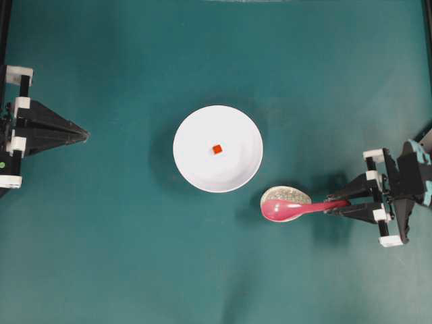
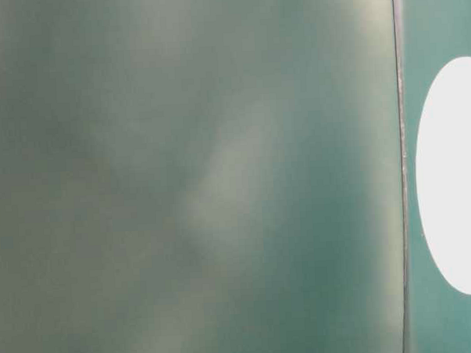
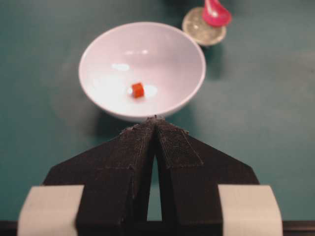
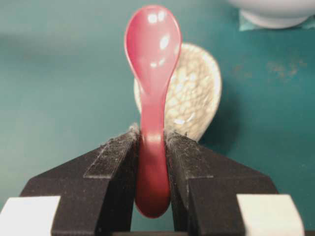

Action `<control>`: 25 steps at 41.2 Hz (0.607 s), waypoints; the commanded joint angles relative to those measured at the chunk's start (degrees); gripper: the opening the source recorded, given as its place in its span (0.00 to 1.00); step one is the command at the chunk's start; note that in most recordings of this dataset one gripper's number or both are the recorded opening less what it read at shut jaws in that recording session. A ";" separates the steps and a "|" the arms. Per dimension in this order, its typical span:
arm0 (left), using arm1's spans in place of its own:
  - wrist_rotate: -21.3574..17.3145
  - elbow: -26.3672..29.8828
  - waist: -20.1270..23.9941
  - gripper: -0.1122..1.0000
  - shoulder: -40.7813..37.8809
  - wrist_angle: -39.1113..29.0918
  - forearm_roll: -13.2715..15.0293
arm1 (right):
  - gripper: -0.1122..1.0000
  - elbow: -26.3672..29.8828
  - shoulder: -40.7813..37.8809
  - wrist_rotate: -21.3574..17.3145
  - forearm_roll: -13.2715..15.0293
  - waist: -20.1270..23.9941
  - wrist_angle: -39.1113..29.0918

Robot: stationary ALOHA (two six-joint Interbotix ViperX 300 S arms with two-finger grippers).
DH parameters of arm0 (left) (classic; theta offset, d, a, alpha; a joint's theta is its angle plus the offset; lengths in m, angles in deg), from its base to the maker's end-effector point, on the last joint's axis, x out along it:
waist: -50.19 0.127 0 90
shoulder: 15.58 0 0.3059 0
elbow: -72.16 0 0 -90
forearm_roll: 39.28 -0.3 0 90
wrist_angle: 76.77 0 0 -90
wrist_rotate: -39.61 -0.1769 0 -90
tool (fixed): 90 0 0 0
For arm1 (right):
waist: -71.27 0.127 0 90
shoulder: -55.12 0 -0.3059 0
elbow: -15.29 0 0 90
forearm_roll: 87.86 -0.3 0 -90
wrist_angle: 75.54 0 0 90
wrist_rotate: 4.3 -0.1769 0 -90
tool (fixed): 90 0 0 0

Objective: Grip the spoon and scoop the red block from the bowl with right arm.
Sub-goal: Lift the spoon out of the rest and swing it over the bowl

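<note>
The white bowl (image 1: 217, 148) sits mid-table with the tiny red block (image 1: 217, 149) at its bottom; both show in the left wrist view, bowl (image 3: 142, 69) and block (image 3: 138, 90). The pink-red spoon (image 1: 297, 208) has its scoop over the small speckled dish (image 1: 286, 200), right of the bowl. My right gripper (image 1: 332, 203) is shut on the spoon's handle; in the right wrist view the spoon (image 4: 153, 59) stands between the fingers of the gripper (image 4: 152, 135). My left gripper (image 1: 86, 135) is shut and empty at the far left, also in its wrist view (image 3: 155, 118).
The teal table mat (image 1: 135, 256) covers the whole surface. The bowl's foot shows at the top of the right wrist view (image 4: 275, 12). The table-level view is a blur of teal with a white oval (image 2: 454, 175) at the right.
</note>
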 commanded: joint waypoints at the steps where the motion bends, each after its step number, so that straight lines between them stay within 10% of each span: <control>1: -0.18 1.49 0.09 0.10 -0.35 0.18 -0.09 | 0.32 0.97 4.75 0.62 -0.18 -1.49 -3.78; 25: -0.18 1.49 0.44 0.10 -0.35 0.35 -0.09 | 0.32 10.37 31.11 16.96 0.00 -20.30 -43.68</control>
